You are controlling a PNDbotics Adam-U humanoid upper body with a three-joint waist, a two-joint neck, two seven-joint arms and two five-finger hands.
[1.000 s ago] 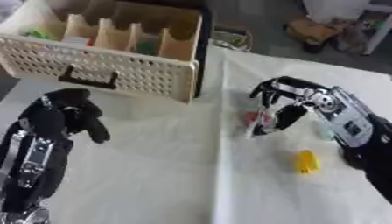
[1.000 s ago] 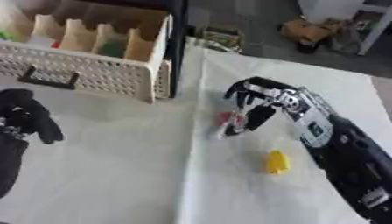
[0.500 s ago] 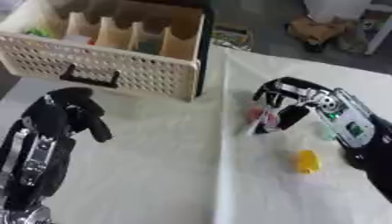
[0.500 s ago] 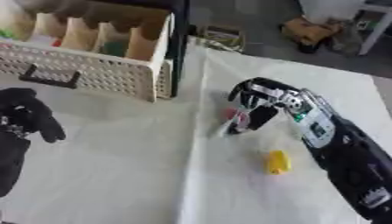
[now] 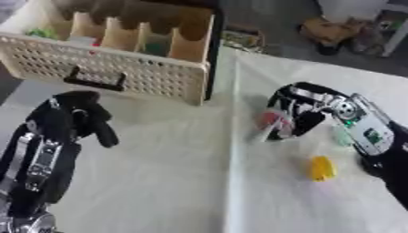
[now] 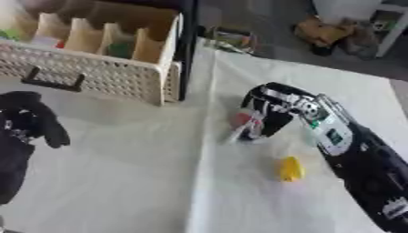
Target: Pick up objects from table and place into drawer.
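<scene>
Nearest us, the left hand [image 5: 68, 120] hangs over the counter [image 5: 159, 182] at the lower left, fingers curled and holding nothing, idle. Out to the right, a small yellow piece [image 5: 321, 168] lies loose on the cloth, just nearer than the right hand [image 5: 307, 111] and apart from it. That right hand arches over a pink-and-white object [image 5: 269, 124], fingers curled down round it, and it looks like a pinch is on, though whether the object is off the cloth I cannot tell. The object's long axis runs from the fingers down and to the left, its pale tip poking out below the hand. Beyond the hand's wrist there is a faint green shape [image 5: 343, 135], too vague to name. Farther off, up and to the left of the right hand, sits the drawer [image 5: 119, 75], a perforated cream basket with wooden dividers and a dark handle. So the carry, as I judge it, goes leftward and away, and the right hand is clearly the nearer one for it.
</scene>
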